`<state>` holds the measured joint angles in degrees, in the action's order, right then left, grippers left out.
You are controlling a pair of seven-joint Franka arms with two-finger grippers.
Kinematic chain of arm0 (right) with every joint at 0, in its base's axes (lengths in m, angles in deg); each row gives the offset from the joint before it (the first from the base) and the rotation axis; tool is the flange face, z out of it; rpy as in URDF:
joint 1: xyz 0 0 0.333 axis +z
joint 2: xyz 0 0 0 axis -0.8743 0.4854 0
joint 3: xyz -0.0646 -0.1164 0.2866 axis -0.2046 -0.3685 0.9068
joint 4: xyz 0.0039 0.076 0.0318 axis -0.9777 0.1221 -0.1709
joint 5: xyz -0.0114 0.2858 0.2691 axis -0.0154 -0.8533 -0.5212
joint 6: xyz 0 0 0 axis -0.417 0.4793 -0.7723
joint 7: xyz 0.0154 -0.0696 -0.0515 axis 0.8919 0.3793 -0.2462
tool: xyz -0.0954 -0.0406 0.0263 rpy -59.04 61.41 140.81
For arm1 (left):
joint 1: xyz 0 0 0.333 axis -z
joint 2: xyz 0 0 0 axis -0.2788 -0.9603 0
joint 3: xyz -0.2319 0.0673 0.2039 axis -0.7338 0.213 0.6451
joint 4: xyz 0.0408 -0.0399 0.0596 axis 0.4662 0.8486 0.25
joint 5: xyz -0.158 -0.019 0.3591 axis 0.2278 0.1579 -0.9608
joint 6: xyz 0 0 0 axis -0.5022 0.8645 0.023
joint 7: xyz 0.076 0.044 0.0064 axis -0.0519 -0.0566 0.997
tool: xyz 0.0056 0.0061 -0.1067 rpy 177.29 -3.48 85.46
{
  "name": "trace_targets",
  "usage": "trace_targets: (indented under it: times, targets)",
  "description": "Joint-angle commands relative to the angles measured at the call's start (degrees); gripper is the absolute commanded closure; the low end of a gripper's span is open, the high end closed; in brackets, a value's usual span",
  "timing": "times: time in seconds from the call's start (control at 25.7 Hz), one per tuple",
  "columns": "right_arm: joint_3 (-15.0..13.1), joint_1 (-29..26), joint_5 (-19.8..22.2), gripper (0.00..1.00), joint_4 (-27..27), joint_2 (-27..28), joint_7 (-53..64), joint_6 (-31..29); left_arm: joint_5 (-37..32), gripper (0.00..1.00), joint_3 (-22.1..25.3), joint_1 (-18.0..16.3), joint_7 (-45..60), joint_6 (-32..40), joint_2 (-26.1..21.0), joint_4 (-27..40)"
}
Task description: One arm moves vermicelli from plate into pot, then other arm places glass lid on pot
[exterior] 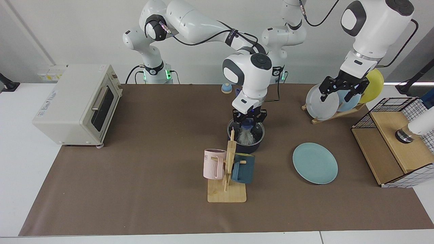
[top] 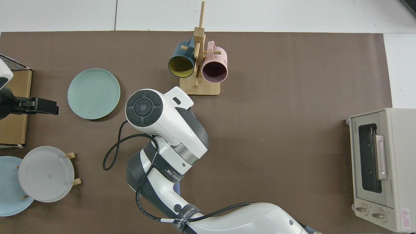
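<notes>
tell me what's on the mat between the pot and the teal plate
Nothing: in the facing view the brown mat is bare between the pot and the teal plate.

right gripper [exterior: 249,119] lowered, left gripper [exterior: 342,90] raised, fingers spread

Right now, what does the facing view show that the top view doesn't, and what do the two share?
Only the facing view shows the pot with the vermicelli inside under the glass lid, the right gripper directly over the lid's knob, and the yellow plate in the rack. Only the top view looks down into the mugs; there the right arm hides the pot almost entirely. Both show the bare teal plate, the toaster oven, the mug stand, and the waiting left gripper, raised in front of the rack's plates.
</notes>
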<state>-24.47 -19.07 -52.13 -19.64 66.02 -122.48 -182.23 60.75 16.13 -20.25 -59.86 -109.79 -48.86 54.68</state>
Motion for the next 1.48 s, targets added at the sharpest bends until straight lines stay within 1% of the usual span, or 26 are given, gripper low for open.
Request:
trace_targets:
  times: [0.0, 0.16, 0.19, 0.23, 0.27, 0.31, 0.35, 0.39, 0.62, 0.74, 0.82, 0.9, 1.05, 1.17, 1.29, 1.44]
  targets:
    - [0.3, -0.5, -0.7, 1.0, 2.7, -1.9, 1.9, -1.6, 0.6, 0.0, 0.3, 0.3, -0.1, 0.3, 0.9, 0.4]
    - [0.3, -0.5, -0.7, 1.0, 2.7, -2.0, 1.9, -1.5, 0.6, 0.0, 0.3, 0.3, -0.1, 0.3, 0.9, 0.4]
    - [0.3, -0.5, -0.7, 0.95, 2.7, -2.0, 1.9, -1.4, 0.6, 0.0, 0.3, 0.3, -0.1, 0.3, 0.9, 0.4]
    - [0.3, -0.5, -0.7, 0.73, 2.7, -2.0, 1.9, -1.4, 0.6, 0.0, 0.3, 0.3, -0.1, 0.3, 0.9, 0.4]
    - [0.3, -0.5, -0.6, 0.39, 2.7, -2.0, 1.9, -1.4, 0.6, 0.0, 0.3, 0.3, -0.1, 0.3, 0.9, 0.4]
    - [0.3, -0.5, -0.3, 0.19, 2.7, -2.0, 1.9, -1.5, 0.6, 0.0, 0.3, 0.3, -0.1, 0.3, 0.9, 0.4]
    - [0.2, -0.5, -0.1, 0.05, 2.7, -2.0, 1.9, -1.4, 0.6, 0.0, 0.3, 0.3, -0.1, 0.3, 0.9, 0.4]
    - [0.2, -0.4, -0.1, 0.0, 2.7, -2.0, 1.9, -1.2, 0.6, 0.0, 0.3, 0.3, -0.1, 0.3, 0.8, 0.4]
    - [-0.1, -0.5, 0.0, 0.0, 2.5, -2.2, 1.7, -0.4, 0.6, 0.0, 0.3, 0.3, -0.1, 0.3, 0.9, 0.4]
    - [-0.2, -0.9, -0.6, 0.0, 2.5, -4.9, 1.7, -0.3, 0.6, 0.0, 0.3, 0.3, -0.1, 0.3, 0.9, 0.4]
    - [-0.3, -2.9, -1.0, 0.0, 2.6, -6.9, 1.7, 0.2, 0.6, 0.0, 0.3, 0.3, -0.1, 0.3, 0.9, 0.4]
    - [0.3, -5.6, -0.7, 0.01, 2.6, -8.5, 2.0, 1.8, 0.6, 0.0, 0.3, 0.3, 0.0, 0.3, 0.9, 0.4]
    - [0.2, -8.3, -0.9, 0.0, 3.9, -12.6, 3.4, 5.1, 0.6, 0.0, 0.3, 0.3, -0.1, 0.3, 0.9, 0.4]
    - [0.2, -11.3, -0.8, 0.0, 8.2, -18.0, 8.0, 8.0, 0.6, 0.0, 0.3, 0.3, -0.1, 0.3, 0.9, 0.4]
    - [0.0, -13.9, -0.1, 0.0, 16.1, -25.0, 12.4, 8.4, 0.6, 0.0, 0.3, 0.3, -0.1, 0.3, 0.9, 0.4]
    - [-0.1, -16.5, 0.2, 0.0, 27.5, -33.8, 13.3, 7.0, 0.6, 0.0, 0.4, 0.3, -0.1, 0.3, 0.9, 0.4]
